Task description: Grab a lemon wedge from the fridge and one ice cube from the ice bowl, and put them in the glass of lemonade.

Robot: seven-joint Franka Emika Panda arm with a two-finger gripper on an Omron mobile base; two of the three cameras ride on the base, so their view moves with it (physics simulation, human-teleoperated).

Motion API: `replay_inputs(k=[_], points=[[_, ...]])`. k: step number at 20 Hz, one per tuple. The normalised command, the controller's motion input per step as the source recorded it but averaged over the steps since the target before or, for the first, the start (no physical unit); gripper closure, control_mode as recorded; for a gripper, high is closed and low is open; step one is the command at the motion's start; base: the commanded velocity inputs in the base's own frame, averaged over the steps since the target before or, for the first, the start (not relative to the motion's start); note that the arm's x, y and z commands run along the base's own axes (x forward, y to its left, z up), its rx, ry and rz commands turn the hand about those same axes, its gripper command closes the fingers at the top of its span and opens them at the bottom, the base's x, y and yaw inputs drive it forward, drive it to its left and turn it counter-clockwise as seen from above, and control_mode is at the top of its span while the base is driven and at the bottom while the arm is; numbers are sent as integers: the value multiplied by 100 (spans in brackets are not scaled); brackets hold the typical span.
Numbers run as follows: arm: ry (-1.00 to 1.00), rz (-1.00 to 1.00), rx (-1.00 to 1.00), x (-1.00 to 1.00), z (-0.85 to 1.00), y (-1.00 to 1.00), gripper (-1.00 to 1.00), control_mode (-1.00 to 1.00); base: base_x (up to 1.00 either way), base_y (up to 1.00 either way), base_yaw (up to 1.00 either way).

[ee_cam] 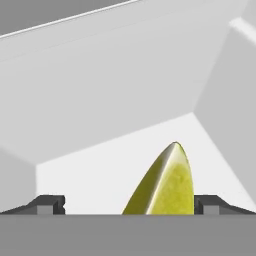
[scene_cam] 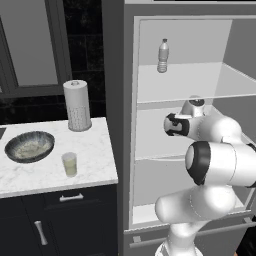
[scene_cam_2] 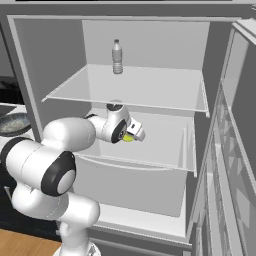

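Flat, even rendered light with no clear source and no glare. The tall plain grey fridge (scene_cam: 180,90) has a bright, washed-out white interior; its shelves cast only faint soft shading beneath them. The dark lower cabinets (scene_cam: 55,220) and black wall behind fall near-black, detail lost. All views are slightly soft and low-resolution. Close up, the yellow-green lemon wedge (ee_cam: 167,187) shows clear edges, shaded darker along its left side

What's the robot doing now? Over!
Gripper open, inside the fridge. Lemon wedge between the fingertips, not gripped yet. Nothing in the way.
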Motion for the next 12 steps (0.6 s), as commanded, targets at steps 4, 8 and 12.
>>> replay_inputs(k=[4, 8, 12], points=[[0, 0, 2, 0, -7, 0, -100, -100, 0, 0, 0], [-1, -1, 3, 0, -19, 0, -100, -100, 0, 0, 0], [0, 0, 1, 0, -6, 0, -100, -100, 0, 0, 0]])
